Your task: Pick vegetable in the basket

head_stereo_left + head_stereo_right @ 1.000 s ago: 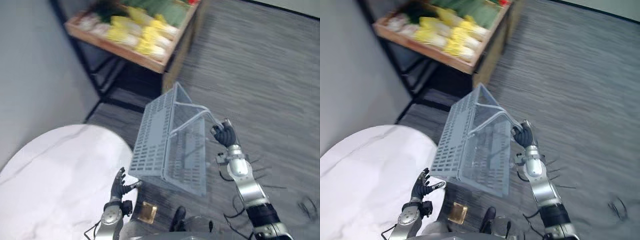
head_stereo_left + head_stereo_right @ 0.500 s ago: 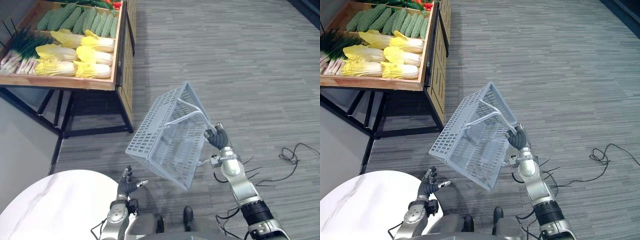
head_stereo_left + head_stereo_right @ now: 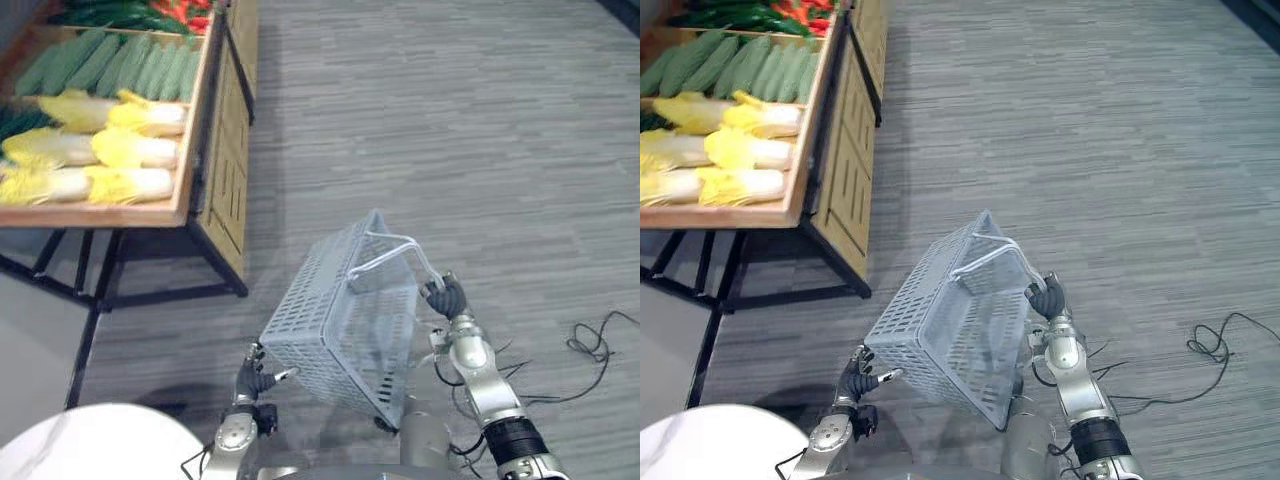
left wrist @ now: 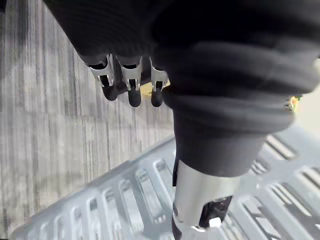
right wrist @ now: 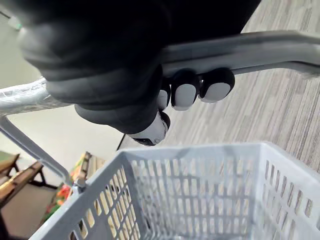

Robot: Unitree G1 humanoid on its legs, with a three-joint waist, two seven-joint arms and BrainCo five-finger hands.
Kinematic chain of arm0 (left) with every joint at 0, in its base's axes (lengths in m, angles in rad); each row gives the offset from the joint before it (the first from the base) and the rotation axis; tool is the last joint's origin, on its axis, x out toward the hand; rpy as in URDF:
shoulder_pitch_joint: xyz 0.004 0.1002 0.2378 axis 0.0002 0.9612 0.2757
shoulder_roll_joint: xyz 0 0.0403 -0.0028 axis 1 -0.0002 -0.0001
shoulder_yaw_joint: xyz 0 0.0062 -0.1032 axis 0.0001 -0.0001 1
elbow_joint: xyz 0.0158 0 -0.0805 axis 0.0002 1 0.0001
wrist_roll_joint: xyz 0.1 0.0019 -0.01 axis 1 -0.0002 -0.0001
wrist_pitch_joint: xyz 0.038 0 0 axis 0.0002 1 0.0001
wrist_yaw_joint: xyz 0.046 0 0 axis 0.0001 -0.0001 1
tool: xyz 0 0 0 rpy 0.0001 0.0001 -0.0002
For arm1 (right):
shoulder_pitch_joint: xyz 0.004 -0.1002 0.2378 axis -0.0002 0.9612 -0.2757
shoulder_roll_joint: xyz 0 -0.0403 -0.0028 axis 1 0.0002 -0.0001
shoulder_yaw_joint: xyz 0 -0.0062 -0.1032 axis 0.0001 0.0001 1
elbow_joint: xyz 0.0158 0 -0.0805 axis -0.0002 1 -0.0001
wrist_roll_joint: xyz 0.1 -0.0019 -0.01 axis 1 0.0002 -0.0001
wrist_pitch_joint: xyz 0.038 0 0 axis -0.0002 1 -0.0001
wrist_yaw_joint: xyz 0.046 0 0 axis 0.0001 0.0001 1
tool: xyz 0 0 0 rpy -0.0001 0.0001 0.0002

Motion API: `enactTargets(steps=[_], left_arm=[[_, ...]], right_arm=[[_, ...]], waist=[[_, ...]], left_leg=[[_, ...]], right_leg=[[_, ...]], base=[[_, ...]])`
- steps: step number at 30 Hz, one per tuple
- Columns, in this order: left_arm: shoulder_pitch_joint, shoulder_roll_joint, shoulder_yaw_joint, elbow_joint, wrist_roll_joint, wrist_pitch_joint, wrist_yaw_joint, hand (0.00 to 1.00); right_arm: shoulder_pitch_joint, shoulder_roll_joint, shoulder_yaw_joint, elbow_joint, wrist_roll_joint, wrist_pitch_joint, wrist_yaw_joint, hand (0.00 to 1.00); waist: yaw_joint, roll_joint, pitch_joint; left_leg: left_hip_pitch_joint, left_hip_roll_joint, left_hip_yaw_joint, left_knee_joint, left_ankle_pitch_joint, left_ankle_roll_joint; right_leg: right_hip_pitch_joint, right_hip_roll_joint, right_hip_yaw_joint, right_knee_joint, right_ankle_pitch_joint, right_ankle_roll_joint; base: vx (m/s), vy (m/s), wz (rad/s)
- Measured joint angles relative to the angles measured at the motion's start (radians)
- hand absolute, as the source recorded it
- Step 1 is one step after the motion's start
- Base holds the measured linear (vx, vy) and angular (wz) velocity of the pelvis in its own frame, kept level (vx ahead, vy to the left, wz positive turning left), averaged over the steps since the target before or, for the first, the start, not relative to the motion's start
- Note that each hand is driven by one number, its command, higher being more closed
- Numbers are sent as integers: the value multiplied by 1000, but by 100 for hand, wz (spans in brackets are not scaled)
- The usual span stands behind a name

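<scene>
A pale grey plastic basket point(image 3: 345, 320) hangs tilted above the floor in front of me, and I see nothing inside it. My right hand point(image 3: 445, 297) is shut on its handle point(image 5: 240, 50), with the fingers point(image 5: 192, 92) curled under the bar. My left hand point(image 3: 255, 378) is low beside the basket's near corner, with relaxed fingers point(image 4: 130, 82) and its thumb point(image 4: 200, 200) next to the slatted wall point(image 4: 125, 200), holding nothing. Yellow cabbages point(image 3: 120, 150), green cucumbers point(image 3: 120, 65) and red peppers point(image 3: 805, 8) lie in a wooden crate point(image 3: 195, 170) at the upper left.
The crate rests on a black metal frame point(image 3: 95, 275) with a wooden cabinet side point(image 3: 228, 190). The edge of a round white marble table point(image 3: 90, 445) shows at the bottom left. Grey striped carpet point(image 3: 480, 130) spreads to the right.
The camera has shifted, so the vegetable stand sits further left and the white table has nearly left the picture. The basket has swung lower and closer to me, still on my right hand.
</scene>
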State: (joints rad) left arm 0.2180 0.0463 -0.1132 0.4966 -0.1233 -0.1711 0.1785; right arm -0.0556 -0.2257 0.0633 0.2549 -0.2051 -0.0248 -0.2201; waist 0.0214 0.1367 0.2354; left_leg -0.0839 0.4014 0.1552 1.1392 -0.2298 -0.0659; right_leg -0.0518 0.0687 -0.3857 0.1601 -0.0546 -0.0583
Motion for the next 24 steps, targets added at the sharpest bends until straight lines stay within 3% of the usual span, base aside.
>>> enactTargets(steps=[2,4,5,7,8,9,10,11,12,13,14,15,16,17,18,19,20,21,22,24], left_arm=[[0,1,21,0,1,0,3,0],[3,-2,58,-39,1,0,11,0],[3,-5,87,-67,8,0,22,0],[13,-4,128,-127,13,0,39,0],[30,-6,150,-172,21,-1,47,0],[41,-5,166,-204,23,-3,55,0],[41,-2,185,-221,28,-3,70,0],[29,-11,215,-256,34,-3,86,0],[28,-32,251,-304,49,-4,90,0],[28,-42,269,-315,56,-8,93,0],[34,-47,284,-317,63,-11,113,0],[42,-38,286,-318,83,-10,133,0],[42,-32,288,-320,91,-10,140,0],[42,-30,294,-330,101,-9,154,0],[45,-32,312,-349,118,-9,166,0],[49,-30,322,-370,133,-9,190,0],[50,-29,321,-381,138,-10,200,0],[48,-24,318,-391,140,-12,215,0],[47,-24,315,-391,140,-12,216,0],[35,-28,302,-390,143,-13,219,0]], right_arm=[[11,-3,-29,-1,0,-1,-23,100],[10,-21,-69,-12,31,-13,-39,100],[11,-30,-100,-9,58,-16,-40,100],[11,-38,-123,-5,84,-19,-41,100],[11,-43,-131,8,99,-20,-43,100],[13,-44,-142,28,105,-20,-45,100],[12,-39,-142,60,118,-20,-50,100],[10,-40,-142,87,121,-20,-51,100],[1,-37,-145,112,122,-20,-52,100],[-4,-34,-146,140,122,-19,-52,100],[-6,-26,-152,190,122,-13,-48,100],[8,-11,-172,213,121,-5,-42,100],[20,-9,-176,215,121,-3,-40,100],[36,-10,-181,215,120,-3,-37,100],[52,-8,-184,216,121,-3,-37,100],[69,-6,-184,218,120,-3,-37,100],[79,-6,-184,219,119,-3,-37,100],[101,-5,-184,219,119,-9,-34,100],[106,-5,-184,219,119,-10,-30,100],[126,-4,-185,219,122,-17,-17,100]], waist=[[23,-32,13],[38,-43,22],[50,-39,26],[51,-44,29],[51,-40,26],[56,-26,16],[67,-41,8],[76,-71,-3],[77,-80,-4],[80,-82,-3],[84,-81,-3],[80,-83,-5],[74,-87,-7],[64,-90,-6],[51,-90,-6],[47,-87,-7],[47,-86,-7],[47,-83,-9],[45,-80,-10],[17,-66,-17]], left_leg=[[-87,-42,33,56,-27,42],[-204,-107,68,-45,-52,36],[-262,-141,87,-177,-54,39],[-292,-203,132,-460,-27,5],[-289,-226,199,-651,35,-17],[-273,-227,250,-724,165,65],[-254,-243,288,-721,163,179],[-258,-269,326,-699,136,225],[-258,-283,331,-666,79,265],[-248,-288,334,-651,52,272],[-198,-300,325,-651,4,253],[-137,-332,284,-674,-24,240],[-106,-354,260,-691,-33,239],[-57,-384,222,-720,-41,240],[11,-411,162,-763,-43,240],[73,-423,107,-802,-42,240],[100,-425,82,-818,-42,240],[153,-428,6,-849,-42,239],[168,-427,-29,-856,-42,239],[195,-411,-162,-853,-52,220]], right_leg=[[115,-5,33,-65,-12,-8],[175,-26,52,-110,-37,9],[207,-35,61,-125,-55,27],[253,-67,58,-129,-96,63],[285,-76,56,-133,-126,92],[315,-74,60,-137,-152,120],[338,-95,57,-140,-166,135],[345,-134,44,-142,-161,153],[353,-151,30,-124,-141,189],[349,-163,31,-76,-142,198],[305,-204,31,120,-149,228],[235,-263,36,387,-102,285],[194,-288,41,520,-88,290],[143,-314,45,681,-99,271],[87,-327,45,812,-128,222],[39,-326,29,843,-157,174],[12,-325,19,833,-171,154],[-60,-307,1,763,-203,105],[-91,-291,10,718,-212,91],[-188,-192,153,468,-214,109]], base=[[585,-173,-25],[492,-27,-32],[486,62,-23],[559,139,-9],[531,171,-1],[578,183,-1],[604,179,6],[730,222,24],[596,194,27],[583,229,31],[581,272,45],[579,269,67],[588,216,99],[594,129,127],[701,101,156],[565,46,134],[625,-21,136],[503,-61,109],[489,-91,135],[470,-188,172]])
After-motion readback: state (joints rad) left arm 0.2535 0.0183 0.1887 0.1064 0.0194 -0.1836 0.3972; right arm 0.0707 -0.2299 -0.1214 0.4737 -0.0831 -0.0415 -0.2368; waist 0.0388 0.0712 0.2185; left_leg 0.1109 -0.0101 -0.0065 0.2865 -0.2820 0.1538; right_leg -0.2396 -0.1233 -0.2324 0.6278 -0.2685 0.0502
